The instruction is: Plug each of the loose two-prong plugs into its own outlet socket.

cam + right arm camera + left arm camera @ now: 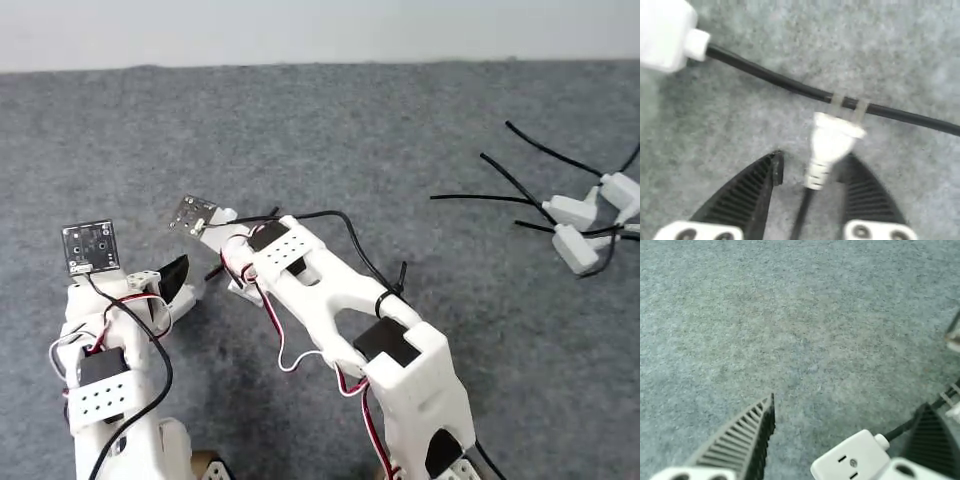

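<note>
High view: spare plugs and sockets lie on the carpet, far from both arms.

Left wrist view: the left gripper gapes, with the outlet socket unclamped between its fingers.

Right wrist view: the right gripper is open around the two-prong plug. Grasping seems the step in hand; next it should close, then aim the prongs at the slots.

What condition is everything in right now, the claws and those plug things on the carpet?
Socket: empty, nothing plugged in.
Plug: loose, prongs bare, lying across a black cord.
Left claw: open, around the socket.
Right claw: open, straddling the plug.
Far white heap: tangled; cannot tell whether joined.
</note>
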Tool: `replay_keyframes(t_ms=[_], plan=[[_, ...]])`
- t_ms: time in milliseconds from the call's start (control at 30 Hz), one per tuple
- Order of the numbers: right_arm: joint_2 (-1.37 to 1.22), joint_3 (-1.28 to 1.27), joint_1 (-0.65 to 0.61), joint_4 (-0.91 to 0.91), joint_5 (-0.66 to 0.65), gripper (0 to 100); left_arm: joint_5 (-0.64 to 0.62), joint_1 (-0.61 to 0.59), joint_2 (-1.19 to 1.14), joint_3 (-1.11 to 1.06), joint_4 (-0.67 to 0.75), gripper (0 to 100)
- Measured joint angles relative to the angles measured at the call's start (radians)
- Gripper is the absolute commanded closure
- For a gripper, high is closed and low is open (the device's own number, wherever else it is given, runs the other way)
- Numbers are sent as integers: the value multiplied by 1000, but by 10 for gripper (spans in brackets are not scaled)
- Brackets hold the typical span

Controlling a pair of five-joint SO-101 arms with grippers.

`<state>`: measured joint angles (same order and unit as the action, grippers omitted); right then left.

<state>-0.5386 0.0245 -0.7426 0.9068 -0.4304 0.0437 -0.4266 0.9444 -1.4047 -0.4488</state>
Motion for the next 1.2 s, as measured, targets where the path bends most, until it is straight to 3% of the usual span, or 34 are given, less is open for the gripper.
replay_keyframes(t_ms=[100, 667, 867, 1033, 1200], plan=[[-2, 15, 9, -2, 2, 997, 0, 0, 0, 0, 0, 592], [-34, 101, 9, 104, 2, 989, 0, 0, 0, 0, 0, 592], [103, 48, -6, 219, 2, 988, -3, 2, 0, 21, -5, 592], [333, -97, -35, 244, 0, 988, -15, 48, 0, 123, -152, 592], [634, -298, -37, 244, -20, 988, -54, 114, 0, 298, -397, 592]])
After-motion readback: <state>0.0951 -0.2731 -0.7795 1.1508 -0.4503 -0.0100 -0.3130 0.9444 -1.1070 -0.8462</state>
